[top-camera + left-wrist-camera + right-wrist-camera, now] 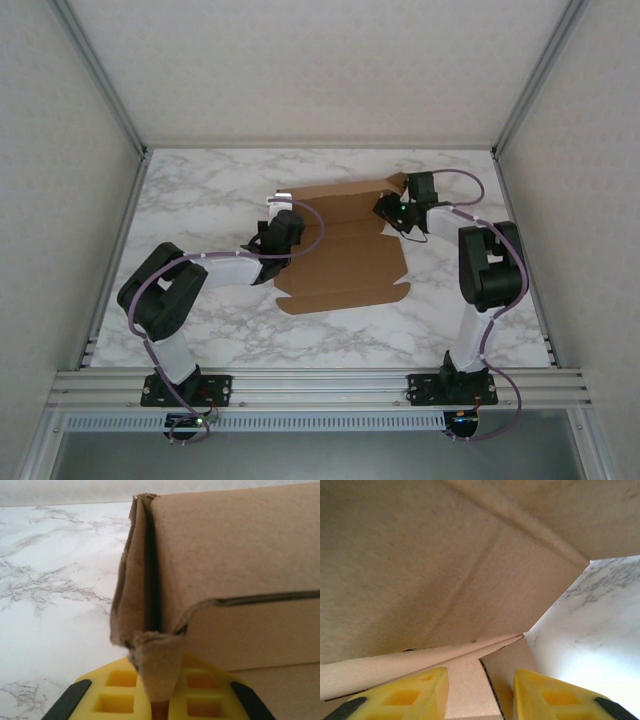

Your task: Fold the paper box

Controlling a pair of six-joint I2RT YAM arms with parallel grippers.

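Note:
The paper box (340, 255) is a brown cardboard sheet lying in the middle of the marble table, its far panel and left end folded up. My left gripper (272, 218) is at the box's left end. In the left wrist view its yellow fingers (120, 690) are shut on a crumpled corner tab (157, 665) of the raised side wall (225, 555). My right gripper (386, 208) is at the far right corner. Its yellow fingers (415, 695) stand apart, with a flat cardboard flap (470, 690) between them, under a raised panel (420, 565).
The marble table (200, 200) is walled by white panels with aluminium posts at the back corners. A metal rail (320, 385) runs along the near edge, where both arm bases are bolted. Bare tabletop lies left, right and in front of the box.

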